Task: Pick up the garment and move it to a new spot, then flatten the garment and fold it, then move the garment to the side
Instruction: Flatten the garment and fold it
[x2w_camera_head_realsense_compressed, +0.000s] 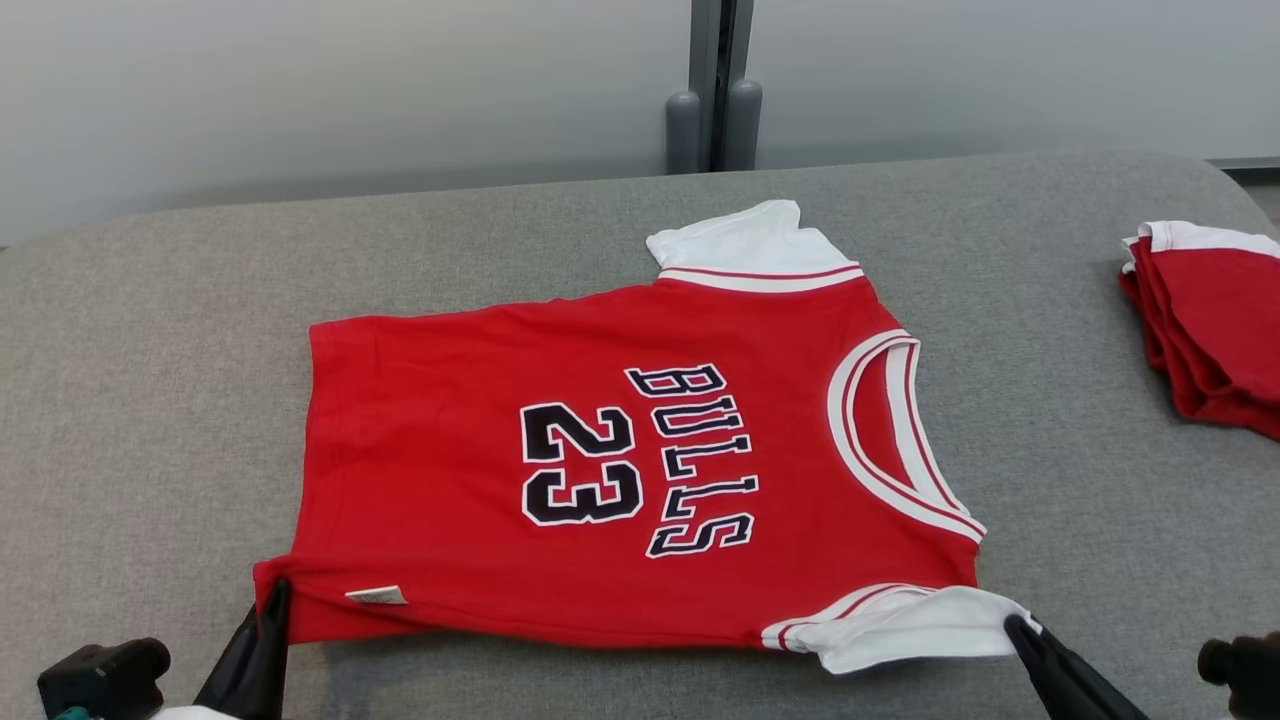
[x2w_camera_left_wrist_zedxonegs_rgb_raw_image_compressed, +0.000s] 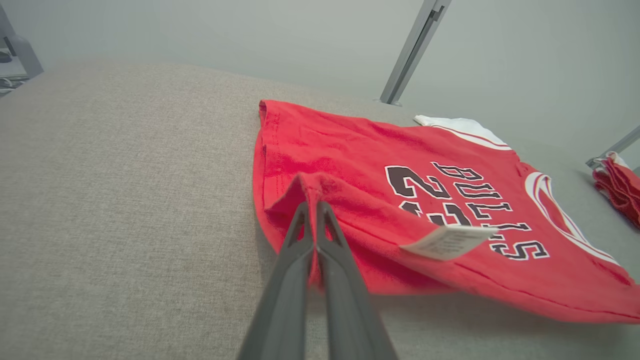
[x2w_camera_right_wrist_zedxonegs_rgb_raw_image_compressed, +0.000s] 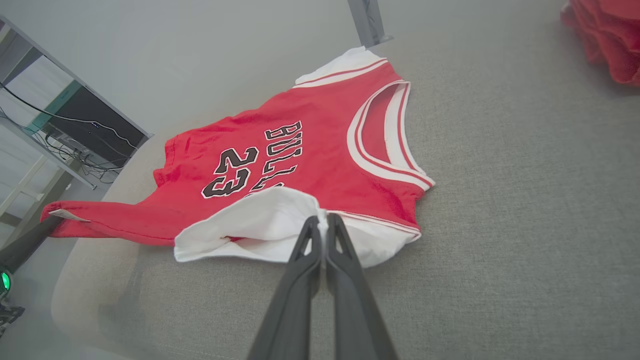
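A: Where is the garment (x2w_camera_head_realsense_compressed: 620, 470) gripped?
B: Laid on the grey surface (x2w_camera_head_realsense_compressed: 140, 400), its hem corner (x2w_camera_left_wrist_zedxonegs_rgb_raw_image_compressed: 300, 187) is pinched by the left gripper (x2w_camera_head_realsense_compressed: 275, 598), its white sleeve (x2w_camera_head_realsense_compressed: 900, 625) by the right gripper (x2w_camera_head_realsense_compressed: 1015, 628). Both should be raised evenly, kept taut.

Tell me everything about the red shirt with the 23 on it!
The red jersey looks like soft cloth, with white sleeves, a white-trimmed neck, and black BULLS and 23 on the front. It lies spread face up on the grey padded surface, neck toward the robot's right. The left gripper pinches its near hem corner, lifted, beside a white tag; the right gripper pinches the near white sleeve.
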